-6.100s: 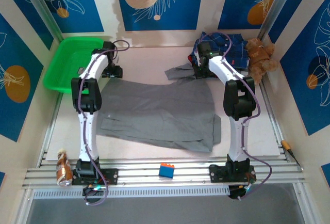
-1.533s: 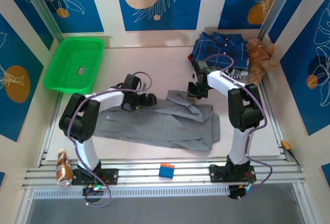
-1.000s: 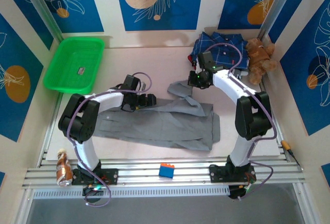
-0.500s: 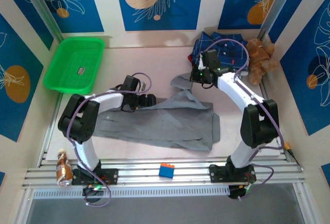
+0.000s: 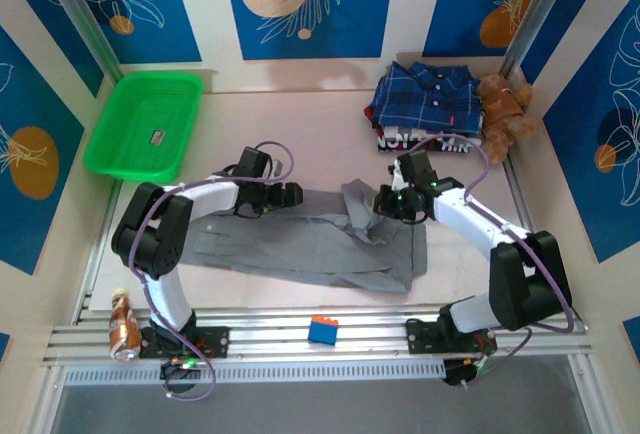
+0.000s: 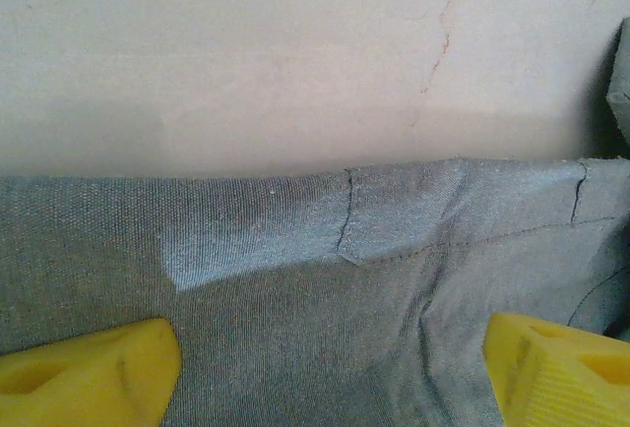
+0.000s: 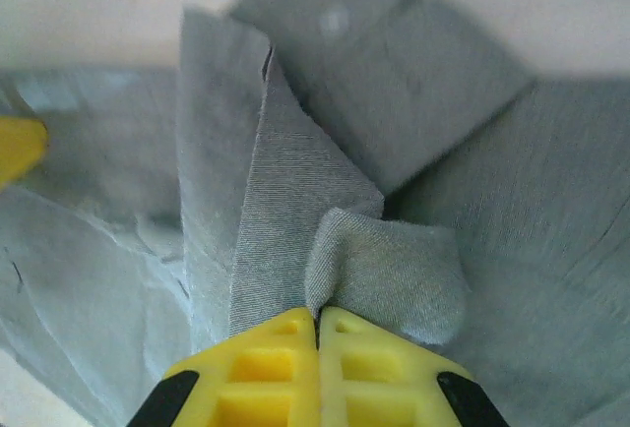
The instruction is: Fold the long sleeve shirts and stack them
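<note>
The grey long sleeve shirt (image 5: 310,244) lies folded across the middle of the table. My right gripper (image 5: 385,204) is shut on a fold of its sleeve (image 7: 384,270), holding that sleeve (image 5: 360,204) over the shirt's right half. My left gripper (image 5: 290,194) stands open over the shirt's far edge (image 6: 295,250), its yellow fingertips (image 6: 89,373) wide apart and cloth between them. The navy plaid shirt (image 5: 430,99) lies folded at the back right.
A green tray (image 5: 145,124) stands at the back left. A brown teddy bear (image 5: 503,104) sits beside the plaid shirt. A blue brick (image 5: 322,330) and a bottle (image 5: 122,324) rest on the front rail.
My right gripper has carried the grey sleeve from the back of the table toward me and over the shirt's right part. The left arm has moved to the shirt's far edge.
</note>
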`<state>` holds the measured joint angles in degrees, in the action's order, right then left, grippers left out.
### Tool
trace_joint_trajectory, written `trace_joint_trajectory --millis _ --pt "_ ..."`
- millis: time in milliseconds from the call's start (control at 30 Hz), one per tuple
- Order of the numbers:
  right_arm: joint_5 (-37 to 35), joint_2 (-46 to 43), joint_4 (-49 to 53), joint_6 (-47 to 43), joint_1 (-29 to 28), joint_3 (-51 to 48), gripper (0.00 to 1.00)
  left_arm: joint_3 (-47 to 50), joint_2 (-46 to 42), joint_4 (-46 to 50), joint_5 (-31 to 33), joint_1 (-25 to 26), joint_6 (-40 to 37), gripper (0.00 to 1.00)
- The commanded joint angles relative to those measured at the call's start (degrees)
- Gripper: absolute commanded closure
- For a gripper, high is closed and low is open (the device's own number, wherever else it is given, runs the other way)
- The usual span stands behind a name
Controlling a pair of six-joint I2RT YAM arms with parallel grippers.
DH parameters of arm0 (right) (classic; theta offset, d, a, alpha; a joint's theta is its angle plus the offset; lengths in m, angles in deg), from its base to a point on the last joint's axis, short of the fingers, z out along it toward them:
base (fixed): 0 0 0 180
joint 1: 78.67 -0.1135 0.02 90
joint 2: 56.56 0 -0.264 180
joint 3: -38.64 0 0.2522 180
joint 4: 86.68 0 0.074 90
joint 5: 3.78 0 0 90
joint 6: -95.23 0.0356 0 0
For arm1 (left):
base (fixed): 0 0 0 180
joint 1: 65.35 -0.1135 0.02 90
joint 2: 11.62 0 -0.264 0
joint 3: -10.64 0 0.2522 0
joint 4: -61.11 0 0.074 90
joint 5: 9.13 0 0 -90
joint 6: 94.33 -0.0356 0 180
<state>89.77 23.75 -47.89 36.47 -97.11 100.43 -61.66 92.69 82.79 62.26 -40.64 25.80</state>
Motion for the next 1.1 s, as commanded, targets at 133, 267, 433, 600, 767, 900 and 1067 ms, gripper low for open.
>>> trace_joint_trajectory --millis 133,267,433,600,767,900,1067 --pt "-2.4 -0.6 10.0 2.8 -1.3 -0.6 0.70 2.6 5.2 6.3 -0.4 0.0 1.0 0.15" --pt "-8.4 -4.4 12.2 0.6 -1.5 6.1 0.49 2.6 5.1 5.5 -1.5 0.0 1.0 0.15" --pt "-7.3 2.6 16.3 -6.7 -1.9 20.4 0.35 2.9 4.9 4.6 -2.5 0.0 0.6 0.15" --pt "-10.1 17.5 23.8 -12.2 -7.3 35.3 0.36 3.4 4.6 4.5 -2.4 0.0 0.6 0.15" --pt "-18.7 31.7 31.4 -13.7 -11.4 47.2 0.42 4.3 4.3 4.2 -2.3 -0.1 0.6 0.15" --pt "-23.6 38.4 34.3 -13.7 -12.4 51.6 0.47 4.7 3.9 4.4 -1.9 0.0 0.5 0.15" --pt "-26.1 41.1 36.2 -13.9 -13.8 53.1 0.51 4.9 3.6 4.4 -1.6 -0.1 0.5 0.15"
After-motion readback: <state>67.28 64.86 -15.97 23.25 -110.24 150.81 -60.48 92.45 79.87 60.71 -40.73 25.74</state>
